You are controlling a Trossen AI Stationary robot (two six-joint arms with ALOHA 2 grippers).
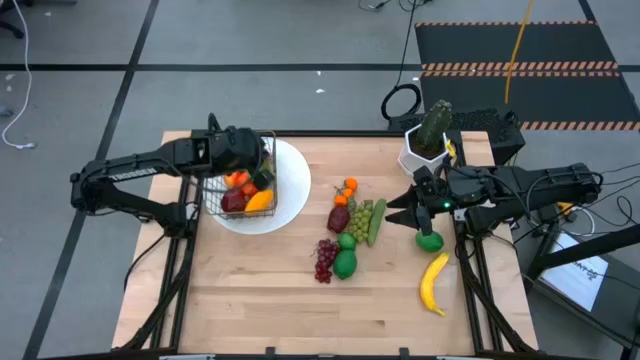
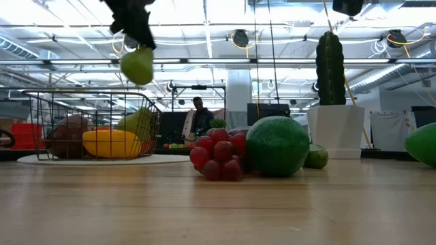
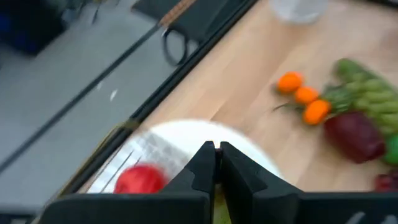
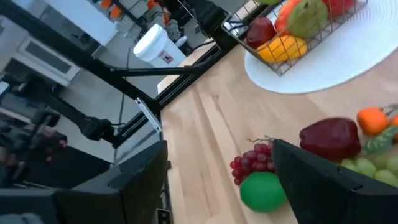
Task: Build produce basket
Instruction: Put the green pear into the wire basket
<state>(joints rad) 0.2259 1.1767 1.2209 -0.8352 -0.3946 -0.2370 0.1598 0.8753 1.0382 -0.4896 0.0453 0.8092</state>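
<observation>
The wire basket (image 1: 213,192) stands on a round white plate (image 1: 292,185) at the table's left, with a dark red fruit, a yellow one and a green one in it (image 2: 109,143). My left gripper (image 1: 258,160) hangs above the basket, shut on a pale green fruit (image 2: 138,66). More produce lies mid-table: small oranges (image 1: 347,190), a dark red fruit (image 1: 339,216), green grapes (image 1: 358,225), a cucumber (image 1: 377,220), purple grapes (image 1: 325,258) and a lime, with a banana (image 1: 433,283) off to the right. My right gripper (image 1: 404,212) hovers open beside the cucumber. My left gripper holds the green fruit by its top (image 2: 139,49), slanting down from above. The fruit hangs below the shut fingers (image 3: 205,163), clear of the basket's rim. The fingers hide the place of contact; only a sliver of yellow-green (image 3: 216,208) shows under them in the wrist view.
A white pot with a green cactus (image 1: 428,140) stands at the far right of the table, behind my right arm. A round green fruit (image 1: 430,241) lies under my right gripper's wrist. The near edge of the table is bare wood (image 1: 250,300).
</observation>
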